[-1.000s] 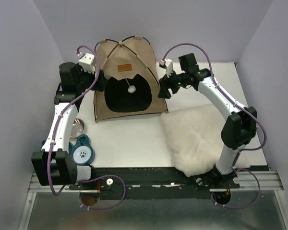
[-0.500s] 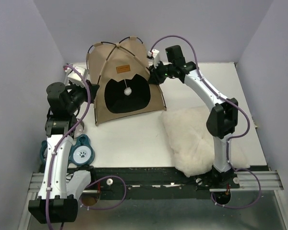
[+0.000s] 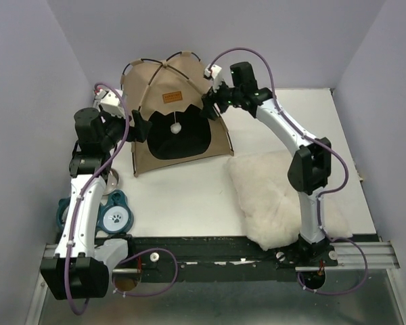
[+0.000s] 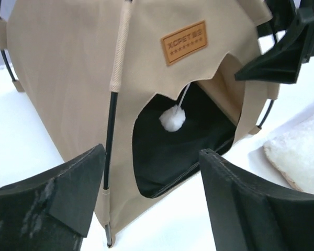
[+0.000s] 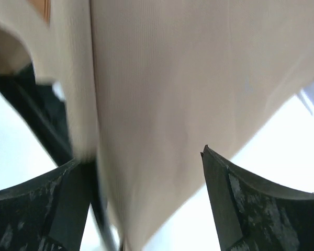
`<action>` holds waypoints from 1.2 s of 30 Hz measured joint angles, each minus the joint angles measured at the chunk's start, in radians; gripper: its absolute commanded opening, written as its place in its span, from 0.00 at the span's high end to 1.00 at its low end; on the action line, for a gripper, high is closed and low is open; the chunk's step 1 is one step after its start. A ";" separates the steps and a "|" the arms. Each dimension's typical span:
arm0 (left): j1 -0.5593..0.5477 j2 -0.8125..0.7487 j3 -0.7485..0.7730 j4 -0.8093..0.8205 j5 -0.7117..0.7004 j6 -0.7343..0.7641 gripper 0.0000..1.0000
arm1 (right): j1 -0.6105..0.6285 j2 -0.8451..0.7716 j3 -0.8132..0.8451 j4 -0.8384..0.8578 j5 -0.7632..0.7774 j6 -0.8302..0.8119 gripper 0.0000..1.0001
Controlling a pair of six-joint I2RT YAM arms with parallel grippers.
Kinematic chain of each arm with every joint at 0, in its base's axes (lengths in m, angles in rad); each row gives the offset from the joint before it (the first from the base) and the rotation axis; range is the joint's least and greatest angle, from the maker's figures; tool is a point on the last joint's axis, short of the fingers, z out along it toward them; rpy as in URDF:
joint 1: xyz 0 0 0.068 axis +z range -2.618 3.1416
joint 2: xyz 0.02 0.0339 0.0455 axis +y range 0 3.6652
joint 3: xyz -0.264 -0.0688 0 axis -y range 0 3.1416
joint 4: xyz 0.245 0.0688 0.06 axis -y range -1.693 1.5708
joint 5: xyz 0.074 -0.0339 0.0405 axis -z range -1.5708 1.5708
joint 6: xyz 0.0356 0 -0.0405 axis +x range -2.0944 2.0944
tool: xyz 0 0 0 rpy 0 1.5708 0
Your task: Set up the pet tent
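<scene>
Though neither clamps anything, the left gripper (image 3: 141,126) gapes at the front-left corner of the pet tent (image 3: 157,88), and the right gripper (image 3: 208,108) gapes around its right fabric edge; the tent stands upright far back on the worktop (image 3: 189,193).

Pet tent (image 3: 157,84) farther left; right pincer (image 3: 208,110) now higher, astride its right-side fabric.
</scene>
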 measured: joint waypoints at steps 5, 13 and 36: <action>0.000 -0.076 0.032 -0.005 0.058 0.000 0.01 | -0.091 -0.259 -0.283 -0.041 -0.031 0.006 0.07; -0.182 -0.133 -0.068 0.032 0.223 -0.136 0.01 | -0.473 -0.737 -0.536 -0.325 -0.033 -0.044 0.07; -1.014 0.713 -0.425 1.122 0.028 -0.858 0.01 | -1.114 -0.465 -0.970 -0.700 0.111 -0.580 0.11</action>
